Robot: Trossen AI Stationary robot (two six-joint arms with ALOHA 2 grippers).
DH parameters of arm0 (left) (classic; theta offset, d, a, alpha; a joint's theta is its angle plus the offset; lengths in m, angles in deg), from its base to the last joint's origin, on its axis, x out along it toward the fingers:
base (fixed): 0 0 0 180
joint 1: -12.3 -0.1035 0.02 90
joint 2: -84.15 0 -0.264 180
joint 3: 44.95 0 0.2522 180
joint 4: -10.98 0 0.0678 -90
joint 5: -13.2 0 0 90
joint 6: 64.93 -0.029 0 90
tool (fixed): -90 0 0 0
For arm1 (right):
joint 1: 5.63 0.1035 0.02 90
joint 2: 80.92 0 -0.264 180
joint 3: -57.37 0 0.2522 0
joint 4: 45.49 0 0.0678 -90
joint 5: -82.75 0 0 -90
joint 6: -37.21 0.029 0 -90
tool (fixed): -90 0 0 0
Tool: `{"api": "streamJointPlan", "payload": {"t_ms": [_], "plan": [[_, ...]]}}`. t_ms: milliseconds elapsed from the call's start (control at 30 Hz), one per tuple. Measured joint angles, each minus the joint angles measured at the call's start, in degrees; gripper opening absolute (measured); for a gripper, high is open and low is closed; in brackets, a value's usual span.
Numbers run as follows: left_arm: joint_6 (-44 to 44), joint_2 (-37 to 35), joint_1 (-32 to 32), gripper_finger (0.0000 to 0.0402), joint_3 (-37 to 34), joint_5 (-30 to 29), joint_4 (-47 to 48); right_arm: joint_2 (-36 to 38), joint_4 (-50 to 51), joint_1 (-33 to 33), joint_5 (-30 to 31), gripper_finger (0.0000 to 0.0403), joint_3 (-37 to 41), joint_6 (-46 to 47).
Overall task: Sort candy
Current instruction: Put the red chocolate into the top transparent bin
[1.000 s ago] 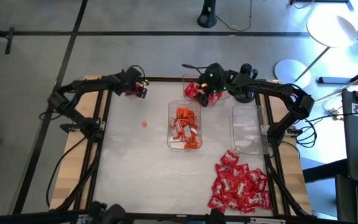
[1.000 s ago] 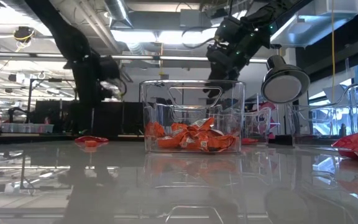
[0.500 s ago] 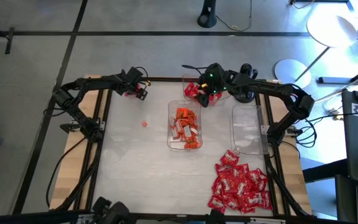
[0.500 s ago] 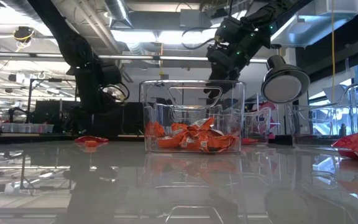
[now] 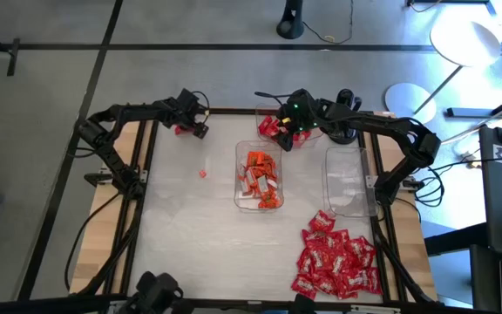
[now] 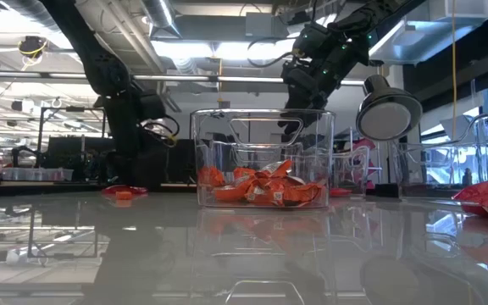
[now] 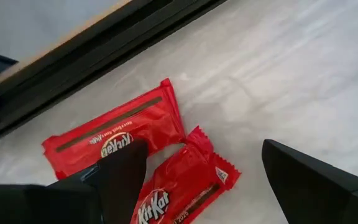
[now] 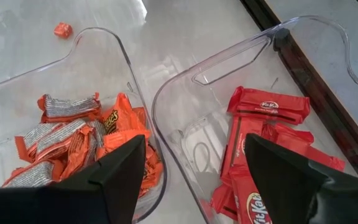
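A heap of red KitKat candy point(image 5: 338, 262) lies at the surface's near right corner. An orange-wrapped batch point(image 5: 260, 179) fills the middle clear tray point(image 5: 238, 174). At the far edge, my right fingers point(image 5: 290, 135) hang wide above the tray of KitKats point(image 8: 266, 143). By the far left corner, my left fingers point(image 7: 197, 180) spread wide over two KitKats point(image 7: 142, 149).

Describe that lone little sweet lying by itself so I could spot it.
Start at the middle tray holding orange candies. On the bare white table toward the left arm's side lies one small orange-red sweet. Nothing touches it; every other sweet sits in a tray, the heap or the pair under my left fingers.
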Motion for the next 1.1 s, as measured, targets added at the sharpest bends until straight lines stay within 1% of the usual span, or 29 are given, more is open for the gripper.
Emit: {"api": "streamJointPlan", "payload": {"t_ms": [133, 233, 400, 633, 700, 833, 867, 1000, 1100], "plan": [[2.97, -0.15, -0.35, 0.0304, 1.40, 7.17, 4.61, 0.00, -0.01, 0.00, 0.02, 0.0273, 0.00, -0.47], [3.93, -0.15, 0.34, 0.0304, 1.51, 9.53, 7.47, 0.00, -0.07, 0.00, 0.00, 0.0273, 0.00, -1.08], [6.91, -0.29, 3.06, 0.0304, 1.57, 8.80, 10.37, 0.00, -0.12, 0.00, 0.00, 0.0273, 0.00, -1.09], [8.98, -0.37, 10.09, 0.0304, 2.21, 9.65, 14.18, 0.00, 0.01, 0.00, 0.00, 0.0273, 0.00, -1.09], [9.69, -0.89, 11.27, 0.0304, 2.96, 8.72, 15.47, 0.00, -0.02, 0.00, -0.02, 0.0273, 0.00, -1.09], [11.77, -3.30, 12.49, 0.0304, 5.04, 4.86, 17.27, 0.00, -0.06, 0.00, -0.02, 0.0273, 0.00, -1.09], [13.13, -4.13, 12.47, 0.0304, 5.42, 3.56, 18.05, 0.00, -0.04, 0.00, -0.02, 0.0273, 0.00, -1.10], [21.46, -7.15, 12.36, 0.0304, 6.03, -4.74, 21.23, 0.00, 0.01, 0.00, -0.02, 0.0273, 0.00, -1.08], [25.32, -7.61, 12.38, 0.0304, 6.02, -6.13, 23.54, 0.00, -0.06, 0.00, -0.02, 0.0273, 0.00, -1.08]]}}
